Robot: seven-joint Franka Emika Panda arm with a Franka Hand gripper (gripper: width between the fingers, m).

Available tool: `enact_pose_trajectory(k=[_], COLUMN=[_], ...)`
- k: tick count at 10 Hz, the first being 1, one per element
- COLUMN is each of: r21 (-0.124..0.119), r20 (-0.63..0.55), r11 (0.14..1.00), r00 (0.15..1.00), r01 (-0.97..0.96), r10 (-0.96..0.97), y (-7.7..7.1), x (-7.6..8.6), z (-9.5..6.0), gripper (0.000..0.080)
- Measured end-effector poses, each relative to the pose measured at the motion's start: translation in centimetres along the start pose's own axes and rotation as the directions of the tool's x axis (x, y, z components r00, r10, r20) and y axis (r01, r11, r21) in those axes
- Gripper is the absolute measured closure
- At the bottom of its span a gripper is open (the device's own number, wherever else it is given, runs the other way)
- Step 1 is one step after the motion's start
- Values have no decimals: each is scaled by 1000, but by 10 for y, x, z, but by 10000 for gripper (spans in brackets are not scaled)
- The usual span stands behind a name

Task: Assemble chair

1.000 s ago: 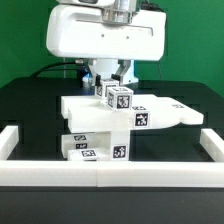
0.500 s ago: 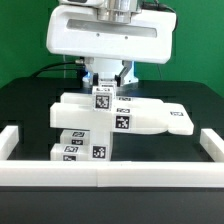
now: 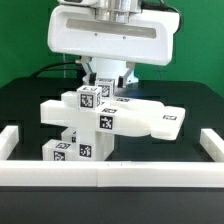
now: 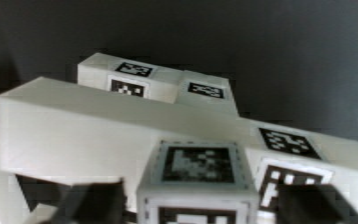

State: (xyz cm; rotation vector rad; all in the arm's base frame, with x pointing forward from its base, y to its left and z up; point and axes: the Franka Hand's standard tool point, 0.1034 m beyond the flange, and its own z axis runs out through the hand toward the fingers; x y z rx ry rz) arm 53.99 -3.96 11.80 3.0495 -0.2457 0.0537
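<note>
The partly joined white chair (image 3: 130,118) stands on the black table: a wide flat slab, a tagged square post (image 3: 88,98) rising from it, and a lower tagged block (image 3: 70,148) under its exterior-view left end. My gripper (image 3: 103,80) hangs behind and above the post. In the wrist view the tagged post (image 4: 201,165) sits between my two dark fingers (image 4: 78,200), which are opening at its sides. The slab (image 4: 87,120) spreads below, and a further tagged block (image 4: 158,80) lies beyond it. My gripper (image 4: 201,205) is partly open around the post.
White border rails (image 3: 100,176) run along the front, with raised ends at the exterior view's left (image 3: 10,140) and right (image 3: 212,140). The table surface is black, with a green wall behind. The arm's white housing (image 3: 105,35) hangs over the parts.
The chair assembly has swung and shifted toward the exterior view's left, its left end now nearer the front rail. My gripper has started opening around the post.
</note>
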Motion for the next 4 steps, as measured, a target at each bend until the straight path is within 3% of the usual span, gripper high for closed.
enact_pose_trajectory(k=[1,4], r21=[0,0], r20=[0,0], r11=[1000,1000], r00=[1000,1000], r01=[0,0], r10=[0,0], y=[0,0], x=[0,0], z=[0,0], gripper=[212,153])
